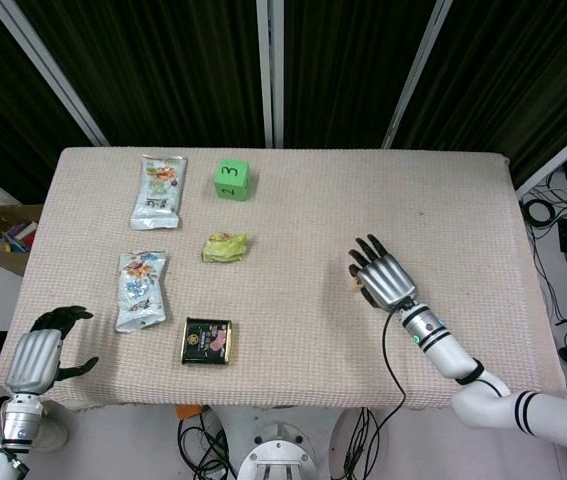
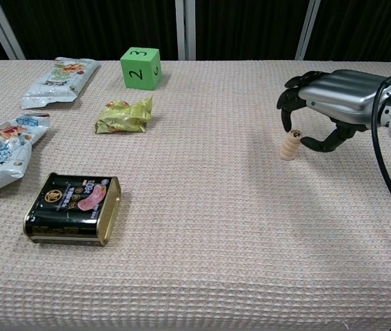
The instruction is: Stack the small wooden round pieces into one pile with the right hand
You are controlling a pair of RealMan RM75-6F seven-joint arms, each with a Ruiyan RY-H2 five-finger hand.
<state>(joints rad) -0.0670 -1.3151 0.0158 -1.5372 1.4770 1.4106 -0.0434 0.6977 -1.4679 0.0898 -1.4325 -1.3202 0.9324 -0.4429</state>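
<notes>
My surface (image 2: 202,227) is covered in a beige waffle-weave cloth. On it I see a green cube (image 2: 141,67) at the far side, a crumpled yellow-green wrapper (image 2: 124,116) just in front of it, two snack packets (image 2: 60,81) (image 2: 5,152) along the left, and a dark tin (image 2: 74,208) lying flat nearer me. Well apart from those, to the right, a short stack of wooden round pieces (image 2: 290,145) stands upright on the cloth.
</notes>
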